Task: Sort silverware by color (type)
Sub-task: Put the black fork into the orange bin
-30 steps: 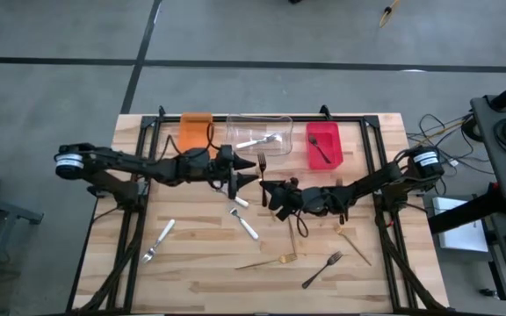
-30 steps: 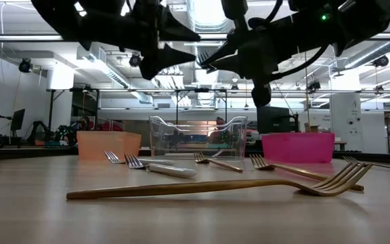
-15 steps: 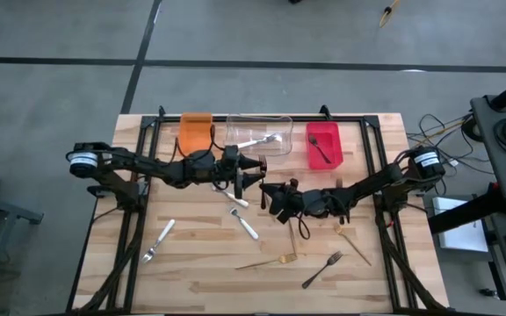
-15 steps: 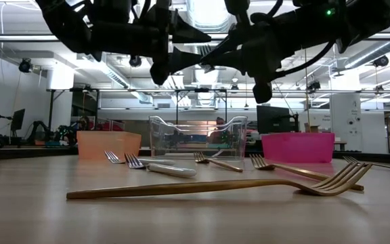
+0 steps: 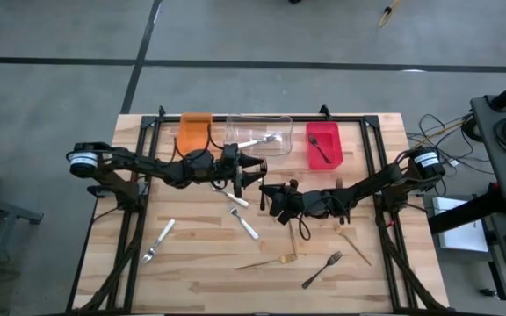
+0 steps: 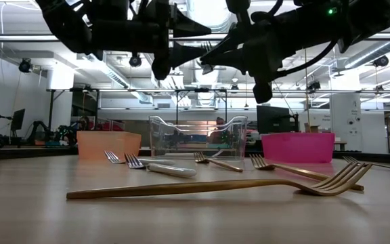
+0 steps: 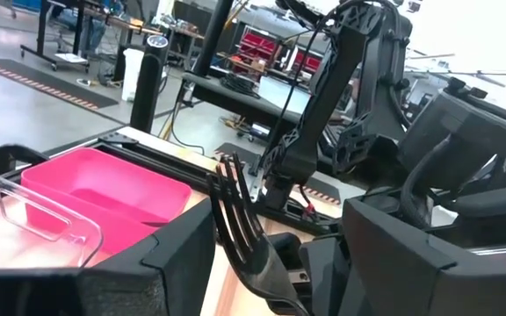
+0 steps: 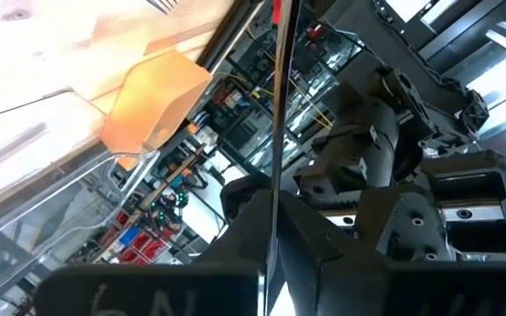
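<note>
Black fork (image 7: 240,233) sits betw open left gripper (image 5: 255,170) fingers; right gripper (image 5: 271,195) clamps its handle, prob. Clear bin (image 5: 258,133) nearby holds silver; most forks unsorted.

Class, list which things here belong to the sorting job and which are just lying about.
Job: slim black fork shut in right gripper, inside open left gripper, mid-table; silver forks; gold forks; loose black fork; orange plastic bin; clear plastic bin; red plastic bin.
Lying about: tangled cables; yellow-tipped stick on floor.
</note>
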Controlling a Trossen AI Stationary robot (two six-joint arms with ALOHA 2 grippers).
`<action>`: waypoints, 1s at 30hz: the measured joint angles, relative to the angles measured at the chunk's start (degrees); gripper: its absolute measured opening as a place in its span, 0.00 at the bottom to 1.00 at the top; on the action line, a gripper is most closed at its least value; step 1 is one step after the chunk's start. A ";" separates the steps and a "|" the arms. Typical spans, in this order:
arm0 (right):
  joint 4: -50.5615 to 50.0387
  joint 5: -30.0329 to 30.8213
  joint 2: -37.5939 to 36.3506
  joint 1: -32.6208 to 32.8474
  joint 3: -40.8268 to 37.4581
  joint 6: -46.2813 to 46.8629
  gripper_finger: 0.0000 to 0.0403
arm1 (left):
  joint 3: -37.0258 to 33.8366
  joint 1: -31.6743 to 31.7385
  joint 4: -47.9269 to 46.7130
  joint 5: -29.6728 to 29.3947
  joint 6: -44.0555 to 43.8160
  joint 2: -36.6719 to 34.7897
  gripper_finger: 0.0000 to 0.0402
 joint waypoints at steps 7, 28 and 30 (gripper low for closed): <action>-0.04 0.07 0.00 -0.02 0.00 0.20 0.02 | 0.00 -0.02 0.81 0.21 -0.53 2.53 0.57; -0.52 0.11 0.04 1.22 -0.02 -1.60 0.02 | 0.00 0.02 3.38 4.66 4.17 6.57 0.57; -0.51 0.10 0.19 1.78 -0.02 -4.87 0.02 | 0.00 0.06 3.80 4.66 4.32 6.57 0.57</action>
